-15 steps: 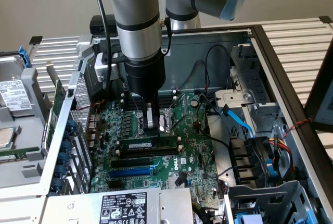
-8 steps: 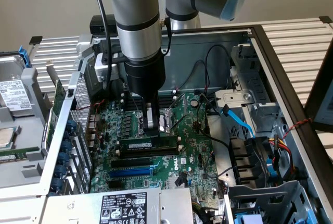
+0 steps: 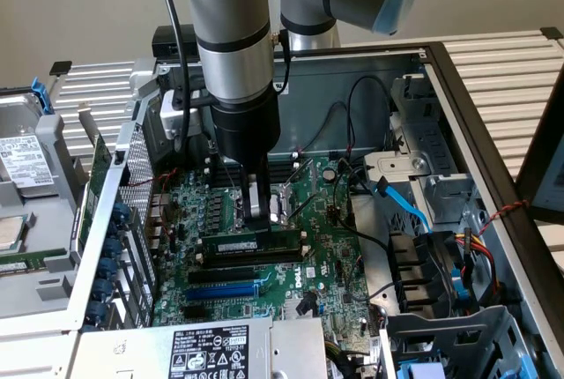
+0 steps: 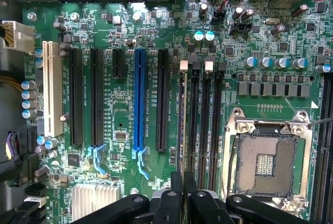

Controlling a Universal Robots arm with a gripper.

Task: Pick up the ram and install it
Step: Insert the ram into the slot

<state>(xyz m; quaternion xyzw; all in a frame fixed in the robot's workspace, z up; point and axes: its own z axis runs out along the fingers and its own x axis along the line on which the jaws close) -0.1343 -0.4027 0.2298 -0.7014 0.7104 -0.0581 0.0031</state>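
The ram, a long green stick with a white label, stands on edge in a memory slot on the motherboard inside the open computer case. My gripper comes straight down onto its top edge, fingers shut on it. In the wrist view the ram appears edge-on as a thin line in the slot beside a white end clip, and the gripper closes around its middle. I cannot tell whether it is fully seated.
Empty black memory slots lie beside the ram, then the bare CPU socket. On the other side lies the long blue expansion slot. Black, blue and red cables cross the drive bays at the exterior view's right. The power supply sits in front.
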